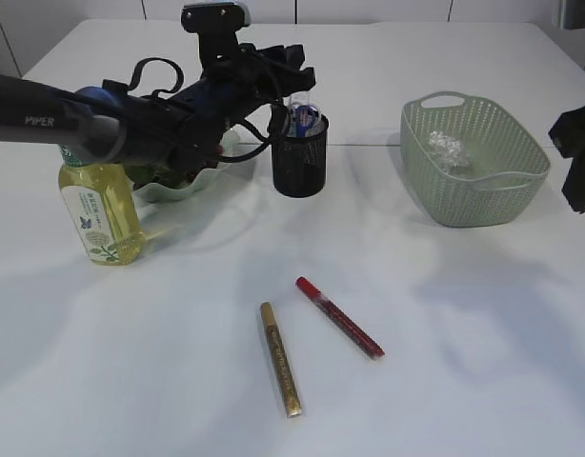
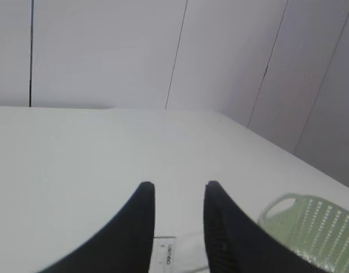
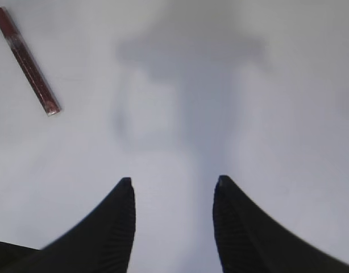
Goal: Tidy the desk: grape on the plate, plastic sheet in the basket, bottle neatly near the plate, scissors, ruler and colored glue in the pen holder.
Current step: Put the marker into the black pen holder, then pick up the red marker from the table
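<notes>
Nearest the camera lay the gold glue pen (image 1: 281, 359) and the red glue pen (image 1: 338, 317), long axes running near to far, nearer the empty, parted right gripper (image 3: 173, 187), while the left gripper (image 2: 179, 190), apparently released, hovered over the pen holder (image 1: 299, 157).

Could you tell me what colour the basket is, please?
The basket is pale green, clearest in the exterior view.

- Left arm (image 1: 131, 119) extends over the black mesh pen holder (image 1: 300, 157).
- Green basket (image 1: 474, 162) contains crumpled plastic sheet (image 1: 447, 148).
- Gold glue stick (image 1: 281, 359) and red glue stick (image 1: 338, 317) lie apart on the table (image 1: 464, 362).
</notes>
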`<state>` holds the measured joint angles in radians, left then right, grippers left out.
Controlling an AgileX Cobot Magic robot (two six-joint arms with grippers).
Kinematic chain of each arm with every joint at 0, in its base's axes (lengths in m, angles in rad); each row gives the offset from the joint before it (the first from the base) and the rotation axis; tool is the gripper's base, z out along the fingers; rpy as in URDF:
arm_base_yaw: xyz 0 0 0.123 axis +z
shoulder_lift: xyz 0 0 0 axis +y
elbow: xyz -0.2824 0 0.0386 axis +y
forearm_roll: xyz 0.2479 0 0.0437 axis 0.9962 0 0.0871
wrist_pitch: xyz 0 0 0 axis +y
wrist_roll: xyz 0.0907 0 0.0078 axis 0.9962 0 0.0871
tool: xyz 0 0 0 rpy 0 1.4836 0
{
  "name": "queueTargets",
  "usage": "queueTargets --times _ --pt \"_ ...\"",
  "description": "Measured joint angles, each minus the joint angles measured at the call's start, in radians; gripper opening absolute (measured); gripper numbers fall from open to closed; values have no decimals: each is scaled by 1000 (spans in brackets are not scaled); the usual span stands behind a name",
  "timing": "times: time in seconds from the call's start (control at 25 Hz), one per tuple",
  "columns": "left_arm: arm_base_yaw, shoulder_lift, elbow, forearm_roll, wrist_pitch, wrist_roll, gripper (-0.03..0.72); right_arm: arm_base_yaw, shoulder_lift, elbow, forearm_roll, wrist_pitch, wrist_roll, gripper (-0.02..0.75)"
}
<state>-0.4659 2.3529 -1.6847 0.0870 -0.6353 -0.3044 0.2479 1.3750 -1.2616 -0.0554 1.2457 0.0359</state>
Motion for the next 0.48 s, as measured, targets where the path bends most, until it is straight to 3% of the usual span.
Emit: queueTargets --times 0.2,0.48 --pt "0 -63 0 0 194 0 224 0 0 0 0 0 0 364" --pt "0 -259 0 0 684 0 227 0 0 0 0 0 0 363"
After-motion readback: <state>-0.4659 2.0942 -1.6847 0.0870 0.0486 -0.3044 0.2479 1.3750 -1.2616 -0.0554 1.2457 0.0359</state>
